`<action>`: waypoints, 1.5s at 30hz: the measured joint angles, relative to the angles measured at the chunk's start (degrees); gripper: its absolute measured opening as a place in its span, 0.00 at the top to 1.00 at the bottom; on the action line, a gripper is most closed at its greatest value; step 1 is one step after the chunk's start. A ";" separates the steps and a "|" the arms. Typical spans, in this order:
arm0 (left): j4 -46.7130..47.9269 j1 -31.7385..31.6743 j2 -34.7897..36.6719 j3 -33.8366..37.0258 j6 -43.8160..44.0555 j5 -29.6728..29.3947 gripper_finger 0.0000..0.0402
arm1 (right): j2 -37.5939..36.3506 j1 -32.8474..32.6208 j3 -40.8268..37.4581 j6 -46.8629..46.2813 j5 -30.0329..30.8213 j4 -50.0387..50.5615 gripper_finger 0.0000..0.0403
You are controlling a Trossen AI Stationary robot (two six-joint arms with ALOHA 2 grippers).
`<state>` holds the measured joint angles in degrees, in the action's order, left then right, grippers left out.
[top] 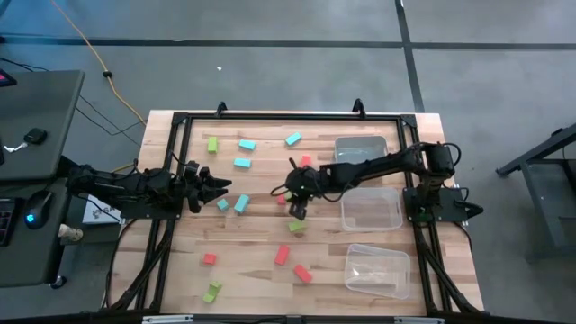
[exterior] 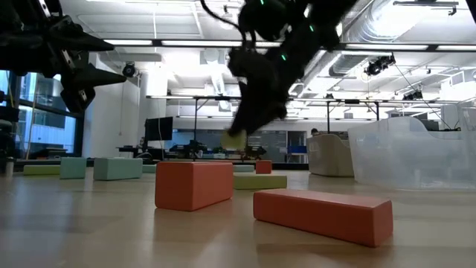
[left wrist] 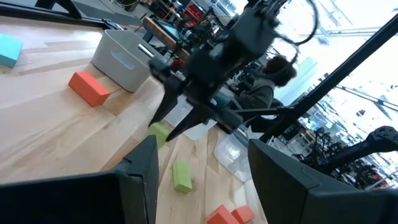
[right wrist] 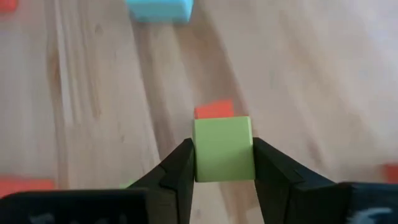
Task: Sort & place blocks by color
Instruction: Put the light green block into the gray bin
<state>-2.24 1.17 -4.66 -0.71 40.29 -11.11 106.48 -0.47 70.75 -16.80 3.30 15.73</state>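
Blocks (top: 243, 163) lie scattered over the bench (top: 261, 270); right gripper (right wrist: 222, 163) has a green cube (right wrist: 222, 149) pinched between its fingers.

R arm reaches in from the right edge to mid-bench, gripper pointing down, green cube clamped at the fingertips and lifted clear of the wood, as low view shows (exterior: 235, 138). Directly below it sits a red block (right wrist: 214, 109); a blue block (right wrist: 158, 10) lies farther off. Three clear bins (top: 371, 209) stand in a row along the right side, well apart from the loose blocks. Blue blocks cluster toward the far-left part, red ones (top: 282, 255) toward the near edge, green ones mixed in betw. L gripper (top: 219, 189) waits at the left edge, fingers apart, holding nothing.
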 joint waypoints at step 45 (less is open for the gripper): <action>-0.15 0.02 0.01 0.00 -1.45 0.01 0.57 | -10.73 5.41 28.56 4.58 38.03 60.47 0.73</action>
<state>-2.39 1.19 -4.65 -0.71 38.85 -11.10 95.74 4.94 99.31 -12.22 41.33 76.20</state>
